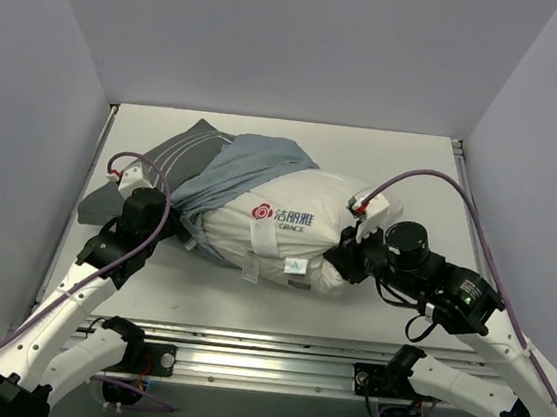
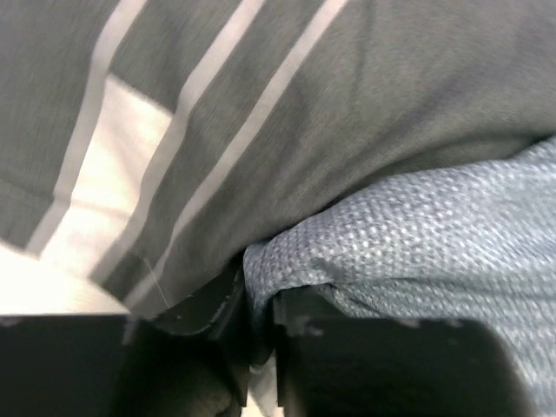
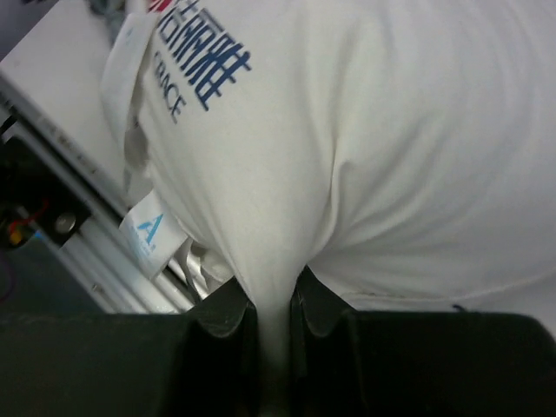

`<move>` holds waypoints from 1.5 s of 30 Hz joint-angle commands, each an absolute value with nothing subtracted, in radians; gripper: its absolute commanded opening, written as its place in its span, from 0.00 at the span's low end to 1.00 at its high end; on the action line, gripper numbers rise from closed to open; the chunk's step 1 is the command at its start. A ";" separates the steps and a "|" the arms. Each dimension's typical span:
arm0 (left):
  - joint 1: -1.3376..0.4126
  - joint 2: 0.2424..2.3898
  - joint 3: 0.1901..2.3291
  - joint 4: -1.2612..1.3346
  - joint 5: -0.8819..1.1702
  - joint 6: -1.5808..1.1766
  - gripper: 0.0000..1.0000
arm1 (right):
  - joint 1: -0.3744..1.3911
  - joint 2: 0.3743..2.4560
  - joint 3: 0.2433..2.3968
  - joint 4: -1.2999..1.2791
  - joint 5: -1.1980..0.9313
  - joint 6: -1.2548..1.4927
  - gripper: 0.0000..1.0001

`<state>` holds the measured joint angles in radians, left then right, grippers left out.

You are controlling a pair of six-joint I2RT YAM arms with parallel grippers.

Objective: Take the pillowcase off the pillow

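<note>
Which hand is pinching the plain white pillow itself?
The right hand: it pinches the puffy white pillow; the left hand pinches the grey striped cloth pillowcase.

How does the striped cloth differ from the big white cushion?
The pillowcase is dark grey with white stripes, blue-grey inside; the pillow is plain white with a logo. The pillowcase lies limp and bunched at the left; the pillow is puffy and mostly bared. Both are soft, and each is pinched: pillowcase by the left gripper, pillow by the right gripper.
</note>
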<state>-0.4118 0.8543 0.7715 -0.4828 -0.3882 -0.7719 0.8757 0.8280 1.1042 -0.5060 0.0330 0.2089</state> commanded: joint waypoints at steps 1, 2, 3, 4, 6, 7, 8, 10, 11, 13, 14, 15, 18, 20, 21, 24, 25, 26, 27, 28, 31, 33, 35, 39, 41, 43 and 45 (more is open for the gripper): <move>-0.370 0.864 0.756 -0.552 -0.491 -0.712 0.22 | 0.865 0.850 1.154 -0.336 -0.440 0.140 0.01; -0.370 0.856 0.759 -0.551 -0.459 -0.706 0.38 | 0.864 0.857 1.146 -0.331 -0.477 0.137 0.10; -0.370 0.847 0.761 -0.551 -0.445 -0.692 0.45 | 0.864 0.865 1.147 -0.331 -0.504 0.133 0.35; -0.370 0.839 0.765 -0.564 -0.436 -0.690 0.50 | 0.865 0.879 1.150 -0.336 -0.509 0.123 0.47; -0.370 0.796 0.767 -0.584 -0.434 -0.695 0.67 | 0.864 0.896 1.169 -0.341 -0.508 0.112 0.71; -0.370 0.781 0.769 -0.589 -0.436 -0.693 0.71 | 0.864 0.910 1.178 -0.341 -0.508 0.104 0.75; -0.370 0.746 0.773 -0.607 -0.439 -0.692 0.76 | 0.864 0.917 1.187 -0.341 -0.502 0.104 0.79; -0.370 0.718 0.779 -0.627 -0.442 -0.689 0.86 | 0.862 0.943 1.219 -0.334 -0.448 0.104 0.89; -0.370 0.701 0.785 -0.644 -0.440 -0.686 0.88 | 0.864 0.956 1.230 -0.336 -0.416 0.101 0.92; -0.368 0.698 0.792 -0.673 -0.431 -0.687 0.94 | 0.859 1.024 1.268 -0.348 -0.242 0.112 0.99; -0.368 0.701 0.793 -0.676 -0.426 -0.689 0.96 | 0.854 1.051 1.281 -0.351 -0.182 0.121 1.00; -0.368 0.706 0.789 -0.675 -0.411 -0.689 0.97 | 0.844 1.083 1.293 -0.356 -0.129 0.123 1.00; -0.368 0.745 0.770 -0.654 -0.384 -0.689 0.96 | 0.738 1.210 1.287 -0.318 -0.060 0.164 1.00; -0.368 0.790 0.758 -0.615 -0.351 -0.689 0.94 | 0.639 1.278 1.237 -0.263 -0.058 0.225 1.00; -0.368 0.810 0.752 -0.598 -0.342 -0.690 0.94 | 0.617 1.296 1.211 -0.229 -0.069 0.276 0.99; -0.367 0.903 0.741 -0.523 -0.318 -0.693 0.94 | 0.612 1.348 1.092 -0.089 -0.182 0.291 0.93; -0.367 0.929 0.750 -0.484 -0.310 -0.695 0.94 | 0.615 1.357 1.071 -0.074 -0.231 0.296 0.90; -0.367 0.986 0.761 -0.462 -0.287 -0.692 0.94 | 0.624 1.361 1.033 -0.063 -0.268 0.301 0.88; -0.367 1.017 0.771 -0.437 -0.270 -0.684 0.94 | 0.661 1.356 1.016 -0.052 -0.302 0.305 0.86; -0.367 1.046 0.785 -0.387 -0.252 -0.680 0.94 | 0.688 1.350 0.999 -0.046 -0.311 0.313 0.86; -0.367 1.173 0.847 -0.271 -0.172 -0.657 0.94 | 0.840 1.304 0.944 0.001 -0.321 0.347 0.85; -0.368 1.276 0.905 -0.212 -0.085 -0.644 0.94 | 0.894 1.269 0.893 0.104 -0.324 0.426 0.85; -0.370 1.373 0.969 -0.131 -0.017 -0.643 0.94 | 0.945 1.253 0.862 0.164 -0.325 0.491 0.84; -0.382 1.520 1.104 -0.043 0.106 -0.620 0.94 | 0.976 1.275 0.876 0.155 -0.243 0.496 0.84; -0.383 1.586 1.169 -0.049 0.136 -0.600 0.94 | 0.971 1.296 0.890 0.149 -0.151 0.485 0.85; -0.382 1.609 1.248 -0.067 0.137 -0.588 0.94 | 0.960 1.324 0.896 0.152 -0.095 0.463 0.86; -0.376 1.611 1.284 -0.081 0.118 -0.566 0.94 | 0.904 1.359 0.907 0.164 -0.077 0.459 0.86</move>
<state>-0.3531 1.6306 1.2037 -0.1177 -0.0067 -0.6147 0.9657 1.3014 0.8757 0.1043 -0.1719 0.4774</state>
